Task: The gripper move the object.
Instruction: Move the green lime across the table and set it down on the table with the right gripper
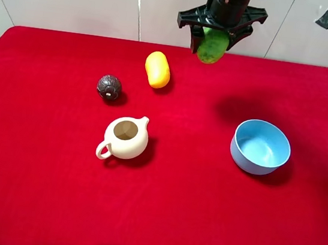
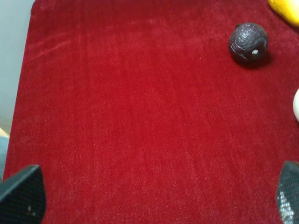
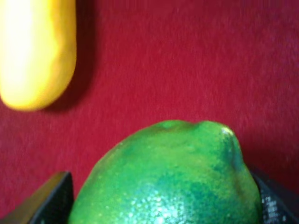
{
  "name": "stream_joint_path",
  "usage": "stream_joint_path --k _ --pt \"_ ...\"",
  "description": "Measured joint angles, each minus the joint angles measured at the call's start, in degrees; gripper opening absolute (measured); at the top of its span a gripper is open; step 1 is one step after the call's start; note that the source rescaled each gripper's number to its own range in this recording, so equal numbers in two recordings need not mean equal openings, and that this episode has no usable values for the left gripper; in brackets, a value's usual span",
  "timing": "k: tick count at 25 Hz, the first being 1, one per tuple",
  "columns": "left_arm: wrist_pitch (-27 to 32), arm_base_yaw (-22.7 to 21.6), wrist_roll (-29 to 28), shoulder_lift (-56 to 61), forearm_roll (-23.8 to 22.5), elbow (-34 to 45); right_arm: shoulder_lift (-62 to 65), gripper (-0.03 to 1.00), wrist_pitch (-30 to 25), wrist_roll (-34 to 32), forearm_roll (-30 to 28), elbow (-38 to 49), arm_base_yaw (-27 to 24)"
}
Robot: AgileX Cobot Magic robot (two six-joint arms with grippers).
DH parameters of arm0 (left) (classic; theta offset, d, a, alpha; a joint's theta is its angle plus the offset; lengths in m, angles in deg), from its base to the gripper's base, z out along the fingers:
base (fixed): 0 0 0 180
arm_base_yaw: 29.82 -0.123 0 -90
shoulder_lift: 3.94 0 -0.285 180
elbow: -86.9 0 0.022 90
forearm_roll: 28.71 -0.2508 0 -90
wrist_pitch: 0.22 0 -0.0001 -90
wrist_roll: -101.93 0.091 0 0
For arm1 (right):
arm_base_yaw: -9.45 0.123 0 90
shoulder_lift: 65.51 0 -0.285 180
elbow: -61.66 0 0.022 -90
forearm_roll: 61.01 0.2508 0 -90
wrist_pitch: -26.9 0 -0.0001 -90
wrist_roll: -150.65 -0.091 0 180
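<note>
The green bumpy fruit [image 1: 213, 45] hangs in the air over the far middle of the red table, clamped in my right gripper [image 1: 214, 41]. In the right wrist view the fruit [image 3: 173, 177] fills the lower half, with a black finger [image 3: 46, 200] on each side of it. My left gripper [image 2: 156, 196] is open and empty above bare red cloth; only its two fingertips [image 2: 23, 196] show. It is not visible in the exterior high view.
A yellow oval fruit [image 1: 157, 69] lies left of the held fruit, also in the right wrist view [image 3: 37, 51]. A dark brown ball [image 1: 109, 87] [image 2: 247, 43] and a cream teapot [image 1: 124, 138] sit left of centre. A blue bowl [image 1: 249, 161] stands at the right.
</note>
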Motion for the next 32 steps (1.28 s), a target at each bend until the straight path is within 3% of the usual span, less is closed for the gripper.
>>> stream_joint_path --k 21,32 --pt "0.0 0.0 0.0 0.0 0.0 0.0 -10.5 0.03 16.3 1.0 1.0 -0.1 -3.0" --pt "0.0 0.0 0.0 0.0 0.0 0.0 -14.4 0.03 19.3 0.4 0.8 -0.1 -3.0"
